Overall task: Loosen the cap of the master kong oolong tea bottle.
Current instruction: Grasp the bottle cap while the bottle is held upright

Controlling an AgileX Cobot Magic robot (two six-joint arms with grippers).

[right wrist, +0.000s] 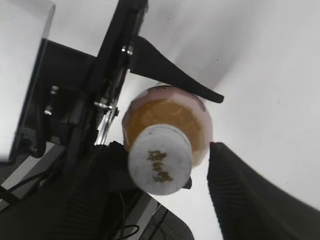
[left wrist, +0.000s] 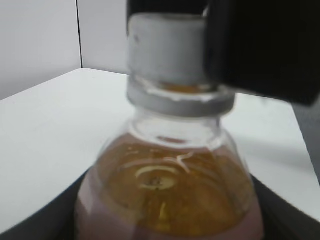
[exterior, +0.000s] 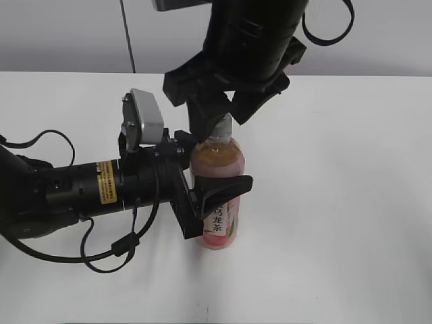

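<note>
While the left gripper (exterior: 214,196) reaches in from the left and clamps the upright master kong oolong tea bottle (exterior: 219,202) around its middle on the white table (exterior: 337,202), the right gripper (exterior: 219,115) hangs over the cap (right wrist: 160,159); one finger touches it, the other stands apart, unclenched.

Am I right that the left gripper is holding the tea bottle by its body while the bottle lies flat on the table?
Not quite: the tea bottle stands upright on the table, as the exterior view shows. The left gripper does hold it by its body.
</note>
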